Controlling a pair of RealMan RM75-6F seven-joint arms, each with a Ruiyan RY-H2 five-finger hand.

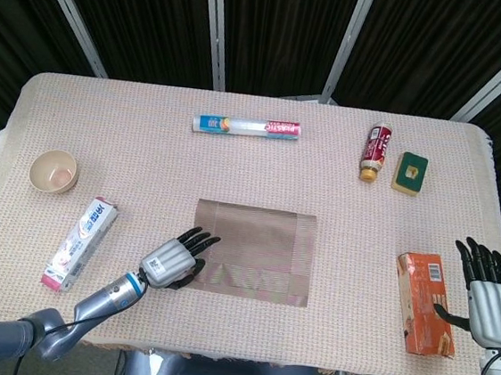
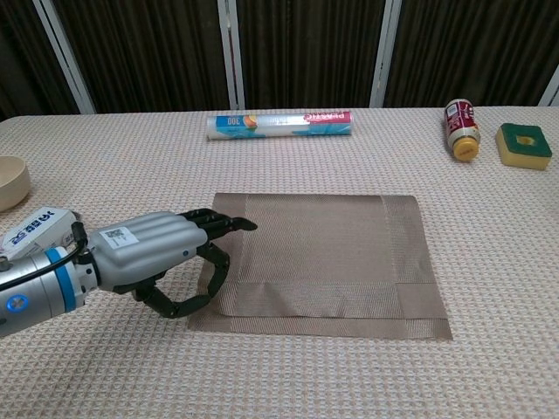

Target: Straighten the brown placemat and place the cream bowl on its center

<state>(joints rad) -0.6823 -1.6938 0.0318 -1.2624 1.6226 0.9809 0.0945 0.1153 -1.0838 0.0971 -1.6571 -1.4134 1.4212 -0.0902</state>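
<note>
The brown placemat point(image 1: 257, 253) point(image 2: 323, 253) lies flat near the table's middle front, its edges roughly square to the table. My left hand point(image 1: 171, 262) point(image 2: 153, 253) hovers at its near left corner, fingers stretched over the mat's left edge and thumb curled below, gripping nothing I can see. The cream bowl point(image 1: 53, 171) point(image 2: 9, 182) stands upright at the far left, well apart from the mat. By the front right edge my right hand point(image 1: 489, 302) hovers with fingers spread and nothing in it.
A toothpaste box point(image 1: 81, 243) point(image 2: 35, 231) lies between the bowl and my left hand. A wrap roll point(image 1: 245, 127) lies at the back, a small bottle point(image 1: 376, 151) and green sponge point(image 1: 409, 171) at back right. An orange carton point(image 1: 424, 302) sits beside my right hand.
</note>
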